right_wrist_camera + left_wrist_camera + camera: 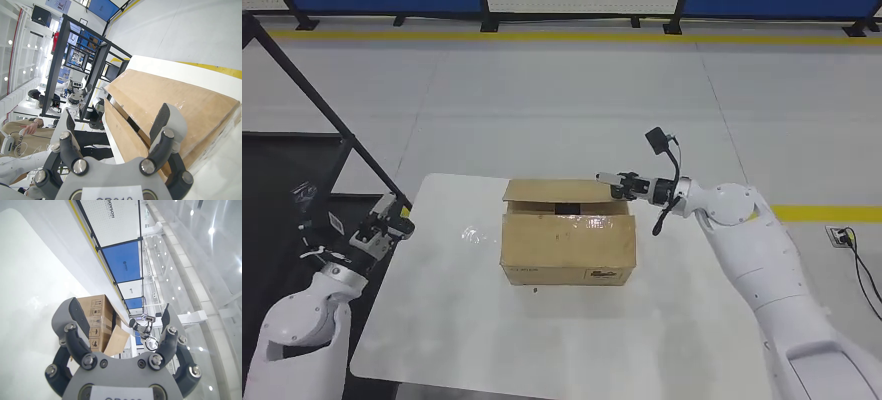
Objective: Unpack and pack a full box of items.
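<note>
While the box (567, 245) sits mid-frame on the table (442, 330), top barely parted, the right gripper (604, 180) — spread, empty — hovers at its upper-right flap (552, 190); the left gripper (395, 213), also spread, lies far left. Step: opening. Next, probably: pinch that flap, fold it back.

I see my glossy white, rounded left arm (302, 325) and right arm (762, 255). The left gripper (120, 305) and right gripper (116, 109) have grey plates, black ribbed pads (158, 121) and silver screws. A black wrist camera (658, 140) trails a cable.
</note>
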Controlling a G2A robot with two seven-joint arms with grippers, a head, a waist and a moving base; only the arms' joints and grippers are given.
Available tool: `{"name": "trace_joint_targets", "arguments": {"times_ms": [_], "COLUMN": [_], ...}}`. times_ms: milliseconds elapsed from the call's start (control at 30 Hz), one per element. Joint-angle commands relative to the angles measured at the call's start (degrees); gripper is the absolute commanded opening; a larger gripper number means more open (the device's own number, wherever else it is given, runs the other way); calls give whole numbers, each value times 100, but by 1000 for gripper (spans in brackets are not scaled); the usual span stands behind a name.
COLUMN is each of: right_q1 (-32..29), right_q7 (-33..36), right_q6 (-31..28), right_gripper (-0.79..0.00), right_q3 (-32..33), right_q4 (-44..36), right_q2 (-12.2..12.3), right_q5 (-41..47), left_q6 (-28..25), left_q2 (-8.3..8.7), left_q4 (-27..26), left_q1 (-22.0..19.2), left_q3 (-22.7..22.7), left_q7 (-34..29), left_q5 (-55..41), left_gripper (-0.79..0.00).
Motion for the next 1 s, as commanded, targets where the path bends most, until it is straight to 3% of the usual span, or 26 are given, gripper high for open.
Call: {"name": "trace_joint_targets", "arguments": {"times_ms": [0, 133, 533, 667, 967], "right_q1": [-26, -70, -70, -238, -573], "right_q7": [-20, -49, -52, -214, -252], "right_q6": [16, 65, 63, 199, 345], "right_gripper": [0, 0, 0, 0, 0], "right_q3": [-16, -56, -69, -34, 175], "right_q4": [-31, -84, -102, -373, -746], "right_q2": [-4, -10, -8, 27, 159], "right_q5": [10, -11, -58, -134, -195], "left_q6": [100, 345, 409, 458, -126], "left_q2": [-37, -93, -101, -173, -460], "left_q4": [93, 424, 508, 1149, 2905], "left_q1": [-143, -573, -602, -1165, -2525], "left_q3": [292, 770, 867, 1291, 2342], "left_q7": [-31, -35, 4, -58, -189], "left_q5": [-180, -224, -134, -262, -435], "left_gripper": [0, 0, 0, 0, 0]}}
